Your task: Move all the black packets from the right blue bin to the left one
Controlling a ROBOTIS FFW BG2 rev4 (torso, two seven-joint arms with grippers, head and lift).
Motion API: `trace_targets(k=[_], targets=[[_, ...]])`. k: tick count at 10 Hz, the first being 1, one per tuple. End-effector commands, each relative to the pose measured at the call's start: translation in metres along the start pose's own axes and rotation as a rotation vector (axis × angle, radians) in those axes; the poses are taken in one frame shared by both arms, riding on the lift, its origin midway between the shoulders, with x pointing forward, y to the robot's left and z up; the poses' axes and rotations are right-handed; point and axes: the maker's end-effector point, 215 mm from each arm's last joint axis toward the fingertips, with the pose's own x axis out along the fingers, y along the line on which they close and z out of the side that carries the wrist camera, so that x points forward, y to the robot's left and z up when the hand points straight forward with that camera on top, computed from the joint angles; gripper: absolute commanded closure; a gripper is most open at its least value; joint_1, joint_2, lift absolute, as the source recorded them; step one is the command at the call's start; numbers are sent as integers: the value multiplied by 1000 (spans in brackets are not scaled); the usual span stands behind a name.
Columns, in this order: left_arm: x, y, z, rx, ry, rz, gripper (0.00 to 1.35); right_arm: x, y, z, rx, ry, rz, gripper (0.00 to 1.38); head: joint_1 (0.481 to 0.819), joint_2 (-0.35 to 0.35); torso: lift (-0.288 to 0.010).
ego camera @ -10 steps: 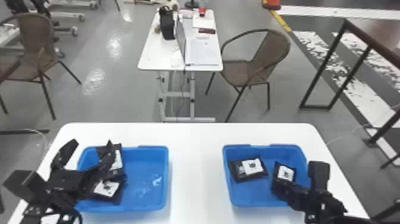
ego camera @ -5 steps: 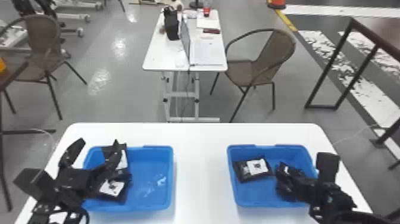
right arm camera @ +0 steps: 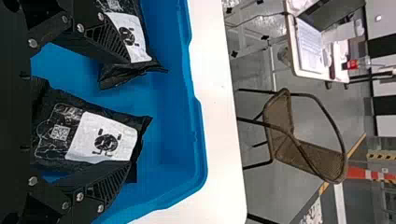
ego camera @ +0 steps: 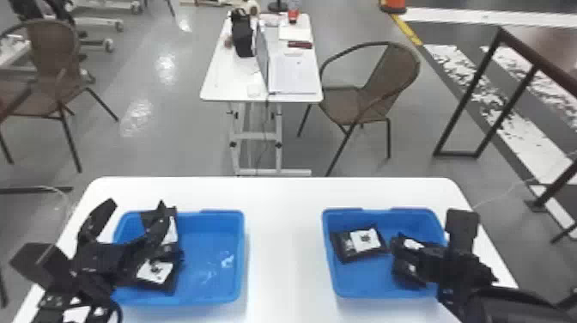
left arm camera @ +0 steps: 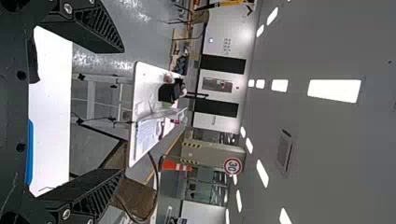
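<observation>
Now two blue plastic bins are on the white desk [ego camera: 283, 240] with rounded corners, well apart from each other: the left bin [ego camera: 214, 245] is near the left edge, the right bin [ego camera: 365, 285] is near the right edge.

In the left bin lie at least two black packets with white labels. One, the far packet [ego camera: 171, 232], is toward the desk's far edge, and the near packet [ego camera: 156, 275] is nearer to the desk's near edge. The left end effector [ego camera: 136, 206] is above the left side of this bin, partly in front of the packets, and its two flat black fingers are spread apart.

In the right bin lie two more shiny black packets, also with white labels. The inner packet [ego camera: 365, 240] is on the side toward the middle of the desk; the outer packet [ego camera: 408, 272] is on the side of the desk's right edge, partly covered by the right end effector [ego camera: 403, 255]. This one has its fingers spread too: in the right wrist view one finger overlaps the inner packet, the other overlaps the border of the outer packet. I cannot tell if they touch.
</observation>
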Motion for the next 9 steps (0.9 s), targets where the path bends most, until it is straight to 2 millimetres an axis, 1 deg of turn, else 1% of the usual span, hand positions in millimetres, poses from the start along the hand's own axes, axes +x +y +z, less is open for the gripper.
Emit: trace_targets(k=[1,4,6,9], targets=[[0,-2,-1,-5,0,-1,114,3,10,-8,15,39,-6,277,695,-69,0],[0,0,-1,-10,-2,3,114,10,8,-35,55,108,-23,279,695,-58,0],[-1,1,-1,-12,-3,5,114,10,0,-46,64,130,-50,279,695,-59,0],[-2,1,-2,-16,-1,7,114,9,-18,-60,67,158,-101,279,695,-74,0]])
